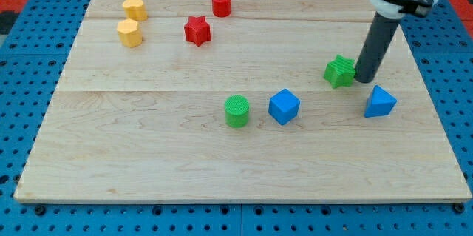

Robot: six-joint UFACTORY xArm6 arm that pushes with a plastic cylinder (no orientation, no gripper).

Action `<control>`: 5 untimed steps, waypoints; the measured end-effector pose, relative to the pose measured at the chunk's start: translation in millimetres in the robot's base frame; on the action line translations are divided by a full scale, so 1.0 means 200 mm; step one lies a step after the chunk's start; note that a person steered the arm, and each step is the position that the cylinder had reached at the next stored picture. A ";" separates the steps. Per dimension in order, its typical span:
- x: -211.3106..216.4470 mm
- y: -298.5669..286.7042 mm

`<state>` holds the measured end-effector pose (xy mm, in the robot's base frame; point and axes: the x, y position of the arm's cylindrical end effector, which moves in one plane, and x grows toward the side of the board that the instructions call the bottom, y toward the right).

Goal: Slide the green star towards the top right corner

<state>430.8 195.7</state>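
Wooden board (148, 154) seen from its near edge, with eight small blocks. The green star (339, 71) lies right of centre, about midway up the board. The arm's dark rod comes down from the view's top right, and its tip (363, 80) rests just beside the star's right edge, apparently touching it. The rod has no jaws, so it grips nothing and can only push.

Nearby, a blue triangular block (380, 102) sits just below and to the right of the tip; a blue cube (284, 106) and a green cylinder (237, 111) lie further left. Two yellow blocks (131, 20), a red star (197, 30) and a red cylinder (221, 4) occupy the upper left, well apart from the action.

Risk, as judged from this arrangement: the tip stands on the star's right side, whereas the target corner lies up and to the right. A push from here would probably drive the star leftward, away from the goal. Repositioning around the star's lower left could clip the blue triangular block.
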 end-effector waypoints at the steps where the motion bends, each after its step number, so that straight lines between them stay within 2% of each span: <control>1: 0.03 -0.09; 2: -0.16 -0.26; 4: -0.60 -0.30; 5: -0.50 -0.30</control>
<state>331.7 135.0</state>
